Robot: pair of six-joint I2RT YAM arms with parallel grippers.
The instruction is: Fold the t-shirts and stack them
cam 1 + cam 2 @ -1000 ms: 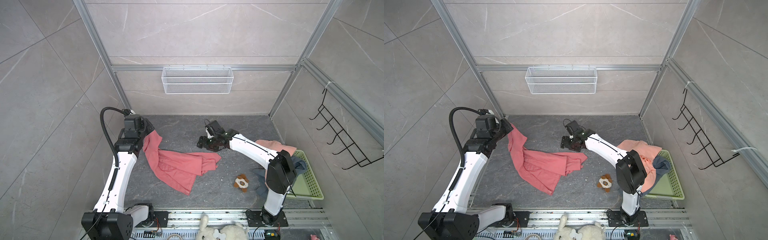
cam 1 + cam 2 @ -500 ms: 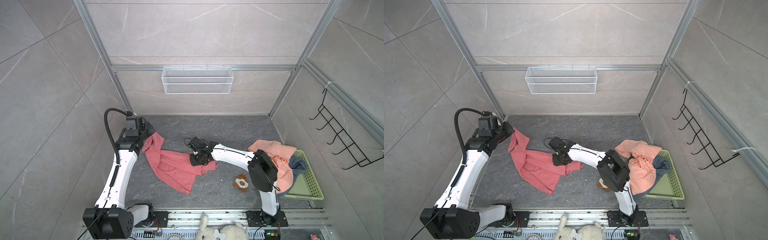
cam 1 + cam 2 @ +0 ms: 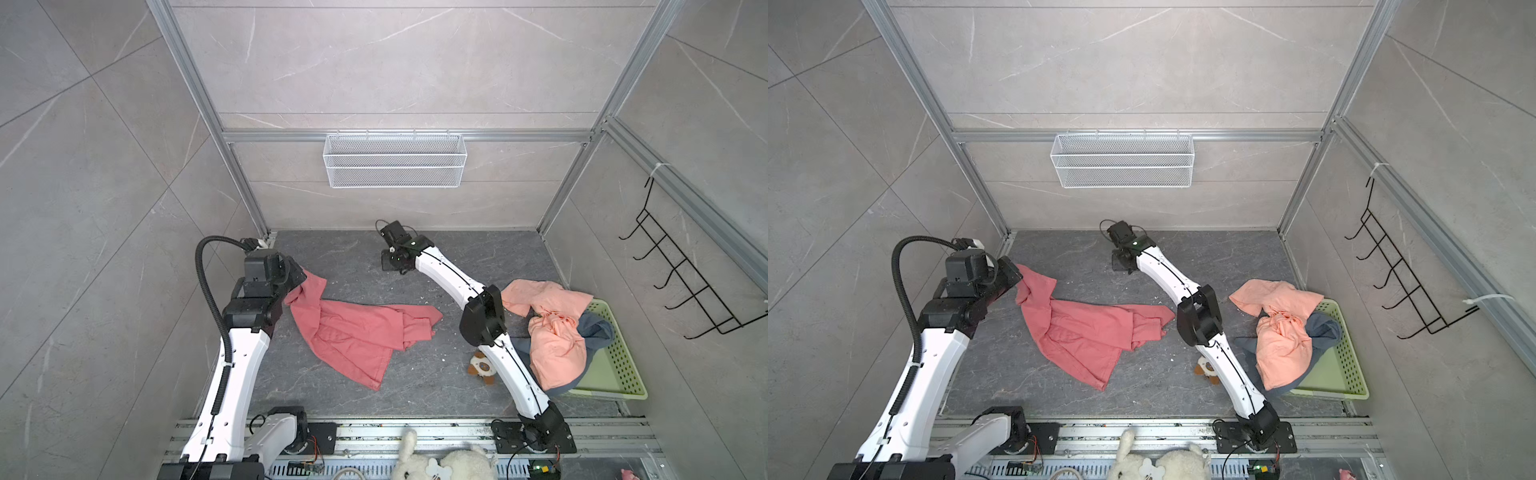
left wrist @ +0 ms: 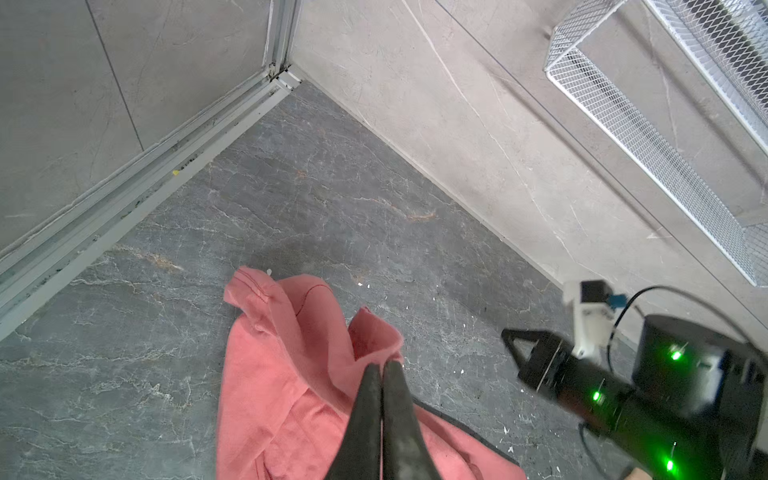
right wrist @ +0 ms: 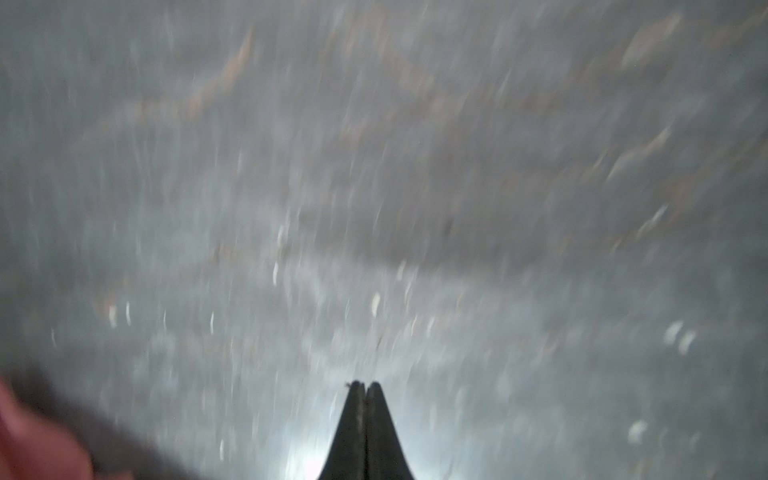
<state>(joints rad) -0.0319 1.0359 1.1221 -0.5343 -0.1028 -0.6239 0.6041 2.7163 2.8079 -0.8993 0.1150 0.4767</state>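
One grip only: left hand point(image 4: 382, 365) pinched shut on edge of coral-red t-shirt point(image 3: 353, 332), rest crumpled on tabletop point(image 3: 498, 257). Right hand point(image 5: 365, 384) shut, empty, well apart from it. Reckon lone-edge lift means bunching or slip. Peach t-shirt point(image 3: 552, 345) heaped over green basket point(image 3: 623, 374).

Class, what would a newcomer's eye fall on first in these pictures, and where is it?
The red shirt sprawls crumpled in the middle, one corner pinched in the left tool. A peach shirt spills over the basket at the right. The right tool is shut and empty, farther back.
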